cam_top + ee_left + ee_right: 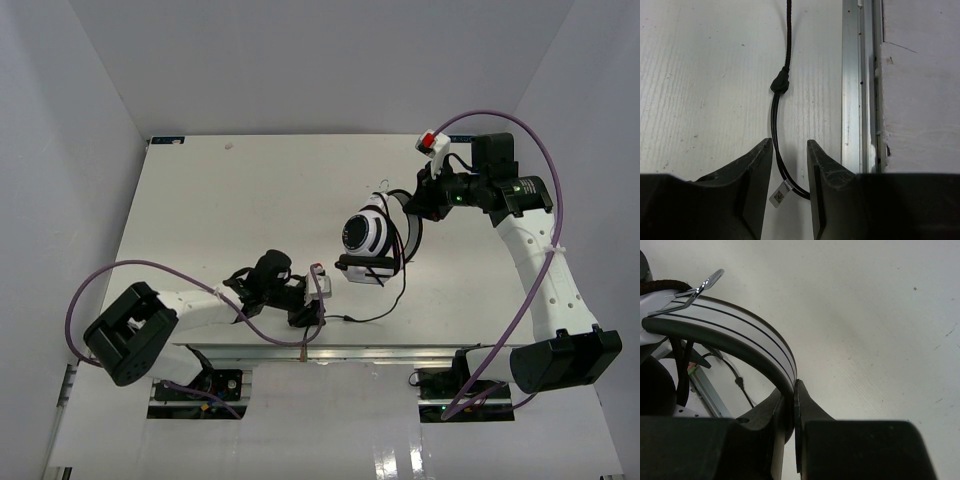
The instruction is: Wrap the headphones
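The headphones [364,233] hang tilted over the middle of the table, one striped white-and-black earcup facing left and the other [365,268] below it. My right gripper [418,203] is shut on their white headband [740,322], which arcs up and left from the jaws [792,386]. Their thin black cable [392,300] drops to the table and runs left to my left gripper [318,302]. In the left wrist view the cable [774,112], bearing a small white tag [780,196], lies on the table between the parted fingers of the left gripper [789,143], which stands open.
A metal rail [860,100] lines the table's near edge just below the left gripper in the top view. Purple arm cables [150,266] loop beside both arms. White walls enclose the table on three sides.
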